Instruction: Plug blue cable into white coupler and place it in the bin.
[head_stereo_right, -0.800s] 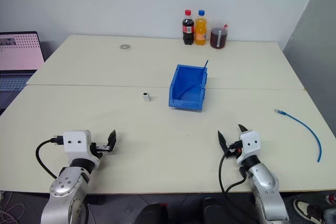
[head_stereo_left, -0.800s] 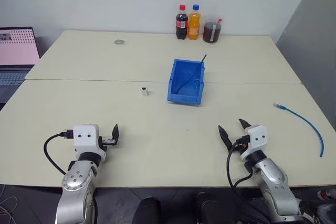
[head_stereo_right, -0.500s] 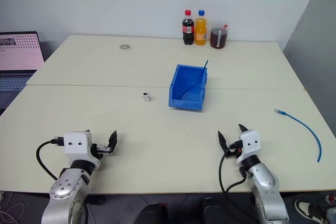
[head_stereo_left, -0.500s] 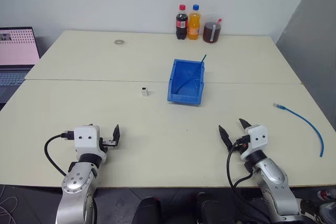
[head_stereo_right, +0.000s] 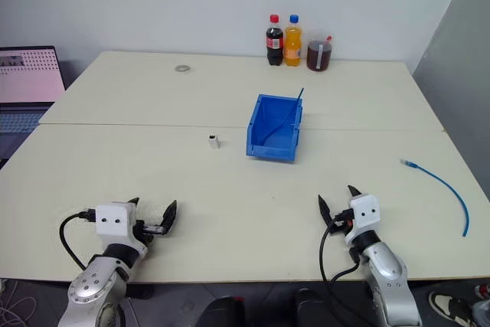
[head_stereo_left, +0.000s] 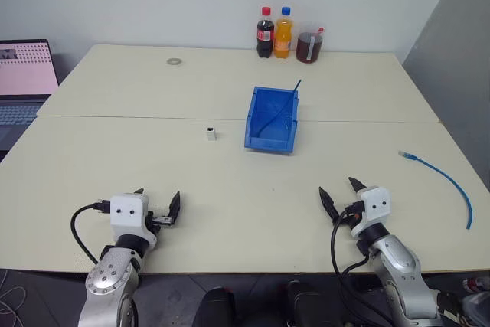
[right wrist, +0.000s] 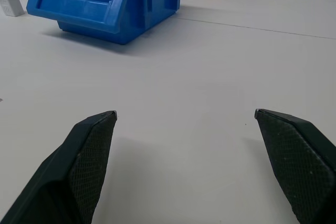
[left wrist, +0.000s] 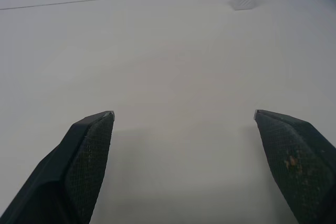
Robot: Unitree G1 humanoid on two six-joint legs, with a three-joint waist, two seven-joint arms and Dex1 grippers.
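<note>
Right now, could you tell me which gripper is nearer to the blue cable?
Right. The right gripper sits just inward of the blue cable at the table's right side; the left gripper is across the table.

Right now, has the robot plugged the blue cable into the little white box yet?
Not yet, nothing looks done. The blue cable lies loose on the table's right side, far from the white coupler, which stands alone left of the bin. The bin already holds a darker cable, not this one. Both the left hand and right hand are open and hold nothing. Picking up, plugging in and binning all remain.
</note>
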